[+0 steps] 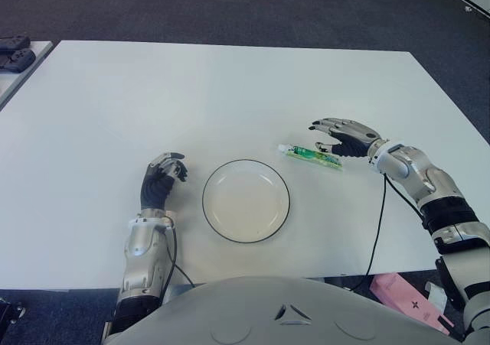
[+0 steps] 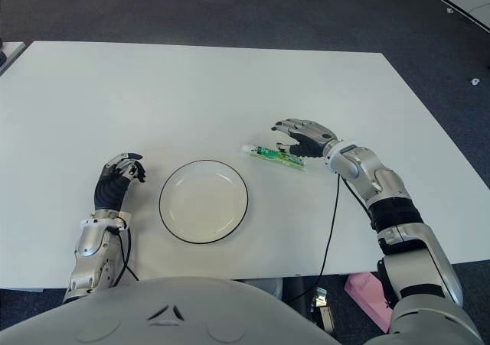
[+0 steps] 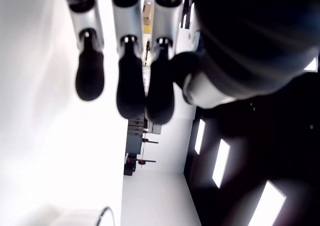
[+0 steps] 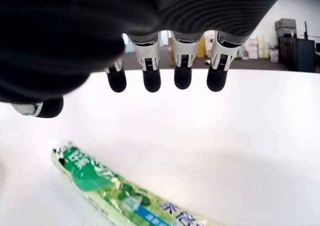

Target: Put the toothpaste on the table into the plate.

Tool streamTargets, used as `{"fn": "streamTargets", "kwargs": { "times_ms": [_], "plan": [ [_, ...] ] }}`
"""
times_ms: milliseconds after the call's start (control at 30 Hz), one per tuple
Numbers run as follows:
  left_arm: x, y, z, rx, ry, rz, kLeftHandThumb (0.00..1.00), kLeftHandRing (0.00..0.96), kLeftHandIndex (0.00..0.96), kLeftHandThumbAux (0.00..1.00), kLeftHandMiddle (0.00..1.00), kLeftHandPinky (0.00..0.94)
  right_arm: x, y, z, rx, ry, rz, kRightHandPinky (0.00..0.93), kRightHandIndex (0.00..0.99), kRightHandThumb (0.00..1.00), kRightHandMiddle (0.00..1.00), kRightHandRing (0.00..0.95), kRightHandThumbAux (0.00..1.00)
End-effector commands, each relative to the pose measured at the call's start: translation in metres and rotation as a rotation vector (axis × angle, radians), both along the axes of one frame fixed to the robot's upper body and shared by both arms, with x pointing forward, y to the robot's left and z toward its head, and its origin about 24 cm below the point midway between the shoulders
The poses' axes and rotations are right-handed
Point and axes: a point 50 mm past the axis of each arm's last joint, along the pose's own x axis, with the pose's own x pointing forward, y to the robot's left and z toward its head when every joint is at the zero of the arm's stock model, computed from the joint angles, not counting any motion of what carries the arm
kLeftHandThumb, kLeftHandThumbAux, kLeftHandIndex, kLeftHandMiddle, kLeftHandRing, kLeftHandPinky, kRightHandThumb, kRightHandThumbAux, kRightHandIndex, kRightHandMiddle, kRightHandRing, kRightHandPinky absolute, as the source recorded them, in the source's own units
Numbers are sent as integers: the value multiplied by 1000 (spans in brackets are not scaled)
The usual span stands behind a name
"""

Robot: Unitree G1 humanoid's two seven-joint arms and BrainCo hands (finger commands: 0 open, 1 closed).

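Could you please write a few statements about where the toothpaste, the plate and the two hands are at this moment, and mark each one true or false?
1. The toothpaste lies on the table, outside the plate. True.
2. The right hand has the tube clamped in its fingers. False: its fingers are spread above the tube and hold nothing.
3. The plate has nothing in it. True.
4. The left hand is reaching over the plate. False: it shows beside the plate, on its left, fingers curled.
5. The tube is on the plate's left side. False: it lies to the plate's right, farther from the robot.
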Motion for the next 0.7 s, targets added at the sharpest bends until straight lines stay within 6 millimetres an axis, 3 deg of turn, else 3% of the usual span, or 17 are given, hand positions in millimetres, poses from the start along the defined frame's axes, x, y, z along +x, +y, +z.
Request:
{"fn": "streamTargets", "kwargs": {
  "times_ms": [33, 500, 700],
  "plan": [
    [0, 0, -1, -14, 11, -4, 711, 639, 440, 715, 647, 632, -4, 1, -12, -73, 79, 24, 0, 0, 578, 0, 0, 123],
    [-3, 0, 0, -2, 20, 2, 711, 639, 439, 715, 645, 634, -30, -6, -57, -174, 214, 74, 0, 0, 576, 0, 0, 121],
    [-3, 0, 1, -8, 14, -11, 711, 640, 439, 715, 646, 633, -32, -8, -62, -191, 249, 83, 0, 0, 580, 0, 0, 114]
  ]
}}
